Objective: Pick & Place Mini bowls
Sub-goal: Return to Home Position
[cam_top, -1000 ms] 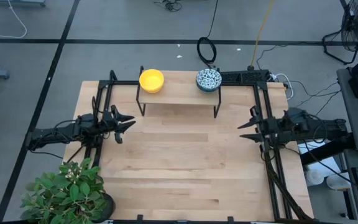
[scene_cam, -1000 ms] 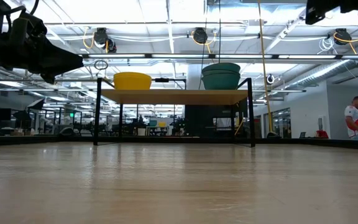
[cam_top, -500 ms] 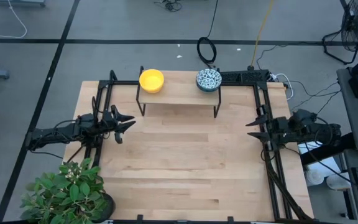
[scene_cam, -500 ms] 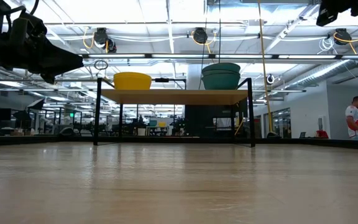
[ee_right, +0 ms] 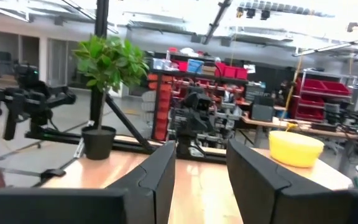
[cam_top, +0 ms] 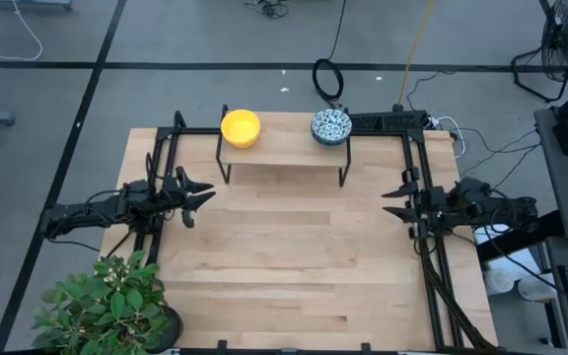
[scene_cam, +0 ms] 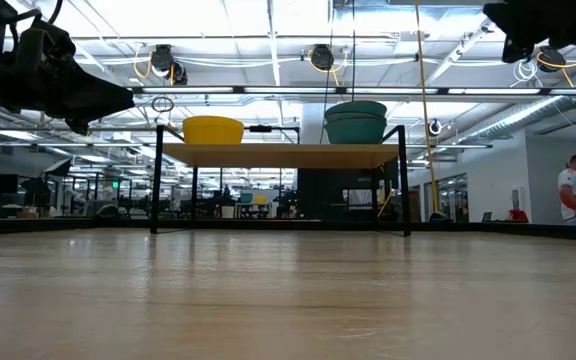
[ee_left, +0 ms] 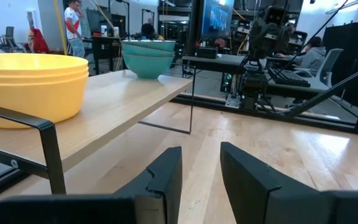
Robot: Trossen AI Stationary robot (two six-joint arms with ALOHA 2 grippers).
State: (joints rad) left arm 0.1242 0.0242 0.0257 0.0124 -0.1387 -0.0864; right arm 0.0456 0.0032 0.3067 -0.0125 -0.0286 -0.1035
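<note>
- The left arm hangs over the counter's 9 o'clock edge. The left jaws are released and empty, and point toward 3 o'clock.
- The shelf stands at the counter's 12 o'clock side. A nested stack of yellow mini bowls sits at its 9 o'clock end, and a stack of blue-green patterned mini bowls sits at its 3 o'clock end, well apart.
- The right arm hangs over the 3 o'clock edge. The right jaws are released and empty, and point toward 9 o'clock.

On the shelf at the table's far edge: left bowl stack, right bowl stack.
</note>
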